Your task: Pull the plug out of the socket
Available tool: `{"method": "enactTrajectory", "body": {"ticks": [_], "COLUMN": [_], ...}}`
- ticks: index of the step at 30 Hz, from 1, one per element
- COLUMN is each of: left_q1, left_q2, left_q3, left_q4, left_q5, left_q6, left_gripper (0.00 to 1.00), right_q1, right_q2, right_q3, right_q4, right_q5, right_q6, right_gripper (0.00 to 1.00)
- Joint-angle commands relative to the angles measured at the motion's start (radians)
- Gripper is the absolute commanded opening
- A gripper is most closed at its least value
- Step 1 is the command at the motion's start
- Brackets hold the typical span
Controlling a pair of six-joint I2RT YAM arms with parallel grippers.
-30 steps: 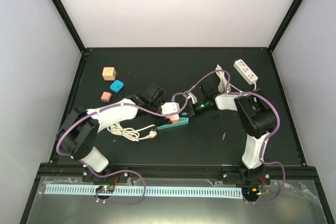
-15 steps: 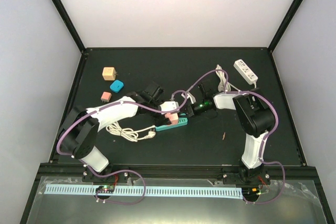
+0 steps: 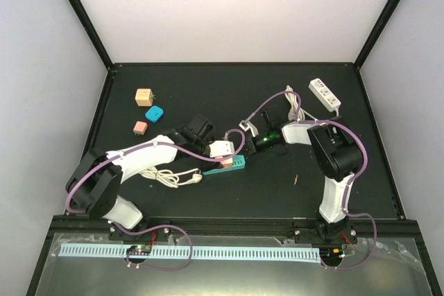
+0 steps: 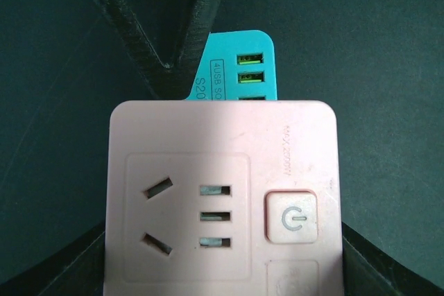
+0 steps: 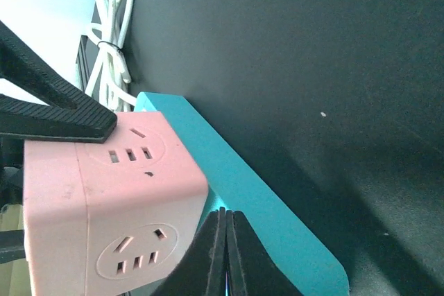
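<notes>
The left tool held the pink cube plug with socket holes in its sides. Its two black fingers sat one on each side of the cube, open just as wide as the cube.

The right tool was shut tight, with nothing between its fingers. Its tip pressed down on the long teal plastic socket strip, just beside the cube. I think it was put there to pin the strip down. Then only the cube would come away when the left tool pulled.

The cube sat on top of the teal strip, near the end with the green ports. It looked like it touched the strip. Its pins were hidden, so I could not tell if it had begun to come out.

The cube was about as wide as it was tall, so it had no long side. Its plug side faced down into the strip. One face with holes and a power button faced the left tool's camera.

The teal strip lay flat on the black surface. Its long side ran from the bundled white cord just past one end to the right tool at the other. I think the pull had to go straight up, away from the strip.
</notes>
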Motion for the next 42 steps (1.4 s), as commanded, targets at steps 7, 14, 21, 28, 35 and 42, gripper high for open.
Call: {"method": "enactTrajectory", "body": {"ticks": [7, 14, 21, 28, 35, 42], "left_q1": [0.016, 0.034, 0.067, 0.073, 0.072, 0.083], "left_q2": [-0.016, 0.011, 0.021, -0.015, -0.051, -0.062], "left_q3": [0.078, 0.073, 0.071, 0.061, 0.103, 0.172], "left_q4": [0.02, -0.068, -0.135, -0.098, -0.109, -0.181], "left_q5": [0.098, 0.142, 0.17, 0.188, 0.267, 0.267], "left_q6": [-0.012, 0.13, 0.244, 0.179, 0.074, 0.041], "left_gripper": [0.22, 0.2, 0.19, 0.19, 0.2, 0.19], "right_q1": [0.001, -0.003, -0.002, -0.001, -0.001, -0.001], "right_q2": [0.038, -0.136, -0.27, -0.236, -0.232, -0.239], "right_q3": [-0.015, -0.082, -0.189, -0.206, -0.202, -0.197], "right_q4": [-0.052, 0.071, 0.187, 0.236, 0.238, 0.235], "right_q5": [0.128, 0.088, 0.085, 0.057, 0.054, 0.062], "right_q6": [-0.053, -0.127, -0.264, -0.245, -0.219, -0.217], "right_gripper": [0.1, 0.42, 0.59, 0.62, 0.62, 0.62]}}
